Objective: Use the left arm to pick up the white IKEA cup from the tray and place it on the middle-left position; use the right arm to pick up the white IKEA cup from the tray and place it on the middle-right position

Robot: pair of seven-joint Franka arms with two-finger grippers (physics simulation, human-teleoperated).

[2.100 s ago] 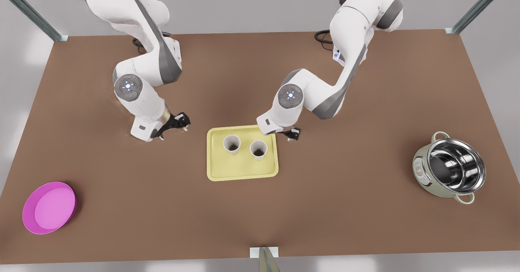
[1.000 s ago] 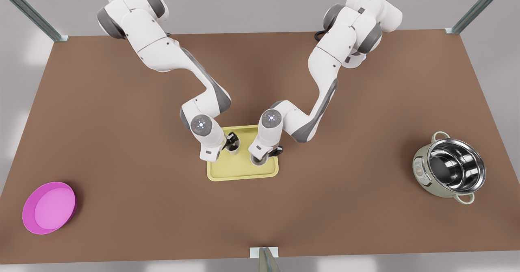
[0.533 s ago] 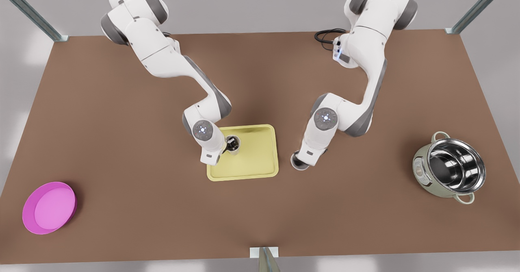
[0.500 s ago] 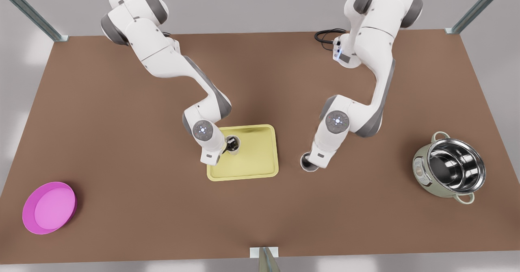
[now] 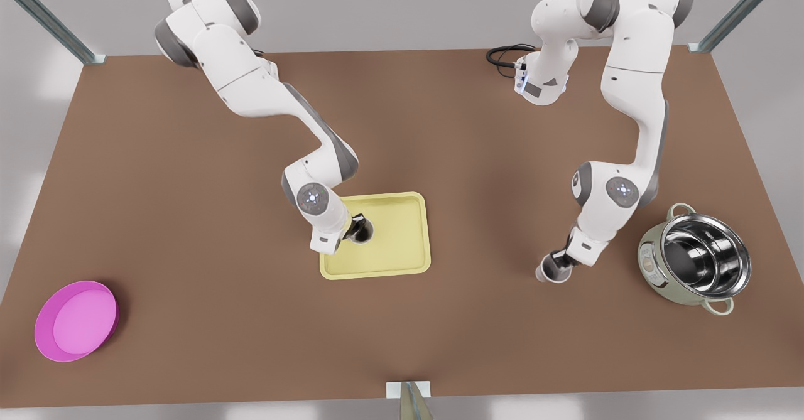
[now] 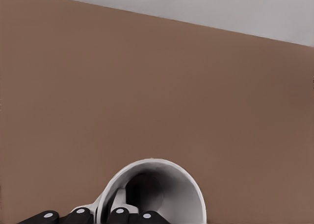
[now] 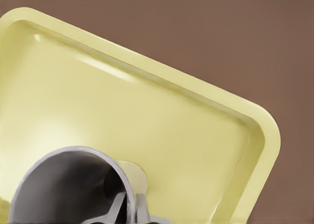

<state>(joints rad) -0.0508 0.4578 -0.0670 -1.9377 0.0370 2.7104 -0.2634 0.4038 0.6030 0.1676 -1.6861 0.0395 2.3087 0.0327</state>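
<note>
1. Currently my left claw (image 5: 561,262) is at the lower right of the front view, clenched on the rim of the first white cup (image 5: 551,274). In the left wrist view one finger (image 6: 128,215) sits inside the mouth of that cup (image 6: 167,185) and the other outside the wall.
2. This cup hangs over bare brown surface (image 5: 477,319), well apart from the tray (image 5: 402,263) and near the steel pot (image 5: 697,263).
3. My right claw (image 5: 356,226) is at the middle of the front view, over the tray's left half, and grips the second white cup (image 5: 363,231) by its rim in the same way. The right wrist view shows that cup (image 7: 64,180) above the yellow tray floor (image 7: 196,126). I cannot tell whether its base has cleared the floor.
4. To finish the left placement well, I judge I should keep the cup upright while lowering, bring it straight down until the base sits flat, and only then spread the fingers. Letting go early from a rim pinch could tip it. I should also keep clear of the pot.
5. For the right side, I would lift straight up over the tray's raised rim before going sideways.
6. The first cup's long axis looks close to upright, with its mouth up toward the camera. The second cup stands close to upright, mouth up toward the camera.
</note>
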